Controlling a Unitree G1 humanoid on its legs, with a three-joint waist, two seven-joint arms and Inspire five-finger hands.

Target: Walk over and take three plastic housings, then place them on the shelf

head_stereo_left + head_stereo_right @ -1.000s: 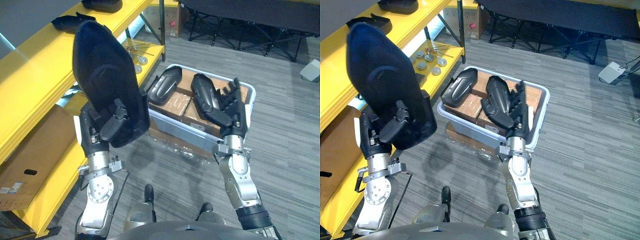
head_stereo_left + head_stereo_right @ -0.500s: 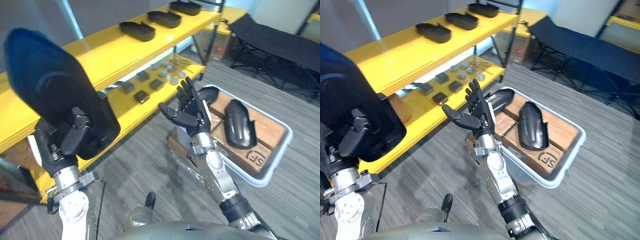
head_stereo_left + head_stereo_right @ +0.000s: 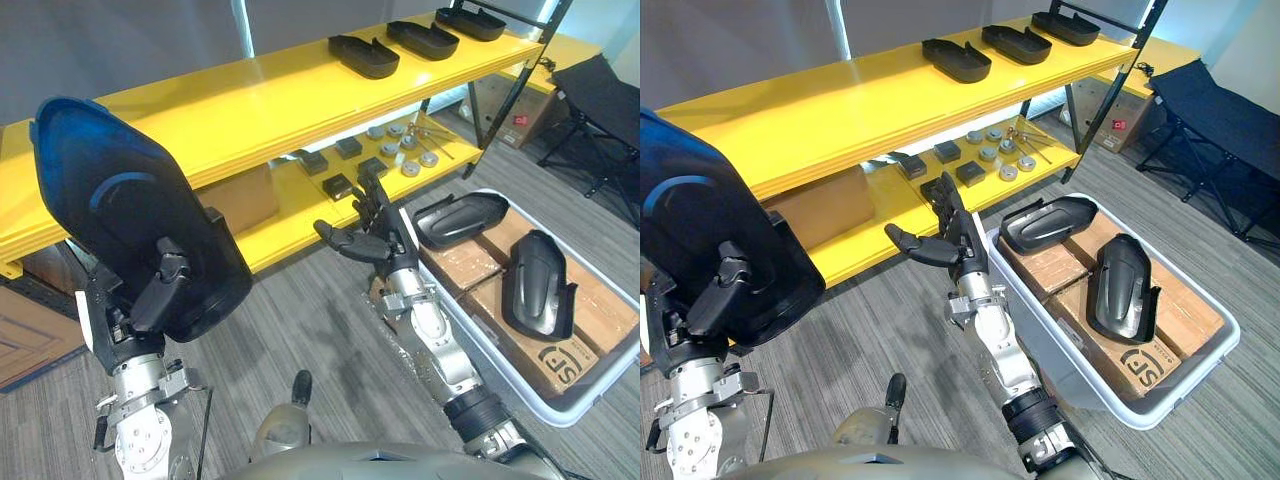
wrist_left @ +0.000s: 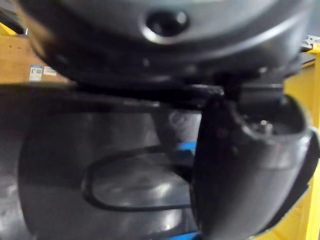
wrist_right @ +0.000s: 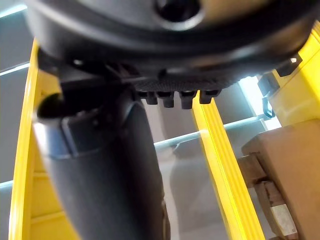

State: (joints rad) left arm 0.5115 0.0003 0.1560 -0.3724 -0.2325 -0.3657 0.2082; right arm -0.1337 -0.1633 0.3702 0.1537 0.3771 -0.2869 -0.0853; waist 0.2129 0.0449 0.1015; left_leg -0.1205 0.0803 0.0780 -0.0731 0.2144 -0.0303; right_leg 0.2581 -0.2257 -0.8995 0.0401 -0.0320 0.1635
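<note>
A large black plastic housing point(image 3: 120, 215) stands upright at the left, with my left hand point(image 3: 160, 295) shut on its lower end. In the left wrist view the thumb point(image 4: 240, 165) curls over the housing's glossy face point(image 4: 100, 165). My right hand point(image 3: 372, 238) is raised in the middle, open, fingers straight, holding nothing, in front of the yellow shelf point(image 3: 250, 100). Three black housings point(image 3: 362, 55) point(image 3: 423, 38) point(image 3: 470, 20) lie in a row on the top board's far end. Two more housings point(image 3: 460, 215) point(image 3: 535, 285) lie in the white bin point(image 3: 1160, 410) at the right.
The lower shelf board carries small black blocks and metal discs point(image 3: 370, 160) and a cardboard box point(image 3: 240, 200). Cardboard boxes point(image 3: 1160, 335) fill the bin under the housings. A dark folding cot point(image 3: 1220, 105) stands at the far right. Grey floor lies between me and the shelf.
The camera has swung toward the shelf, so the bin now sits at the right and the shelf runs across the front. My left hand keeps the housing; my right hand stays open.
</note>
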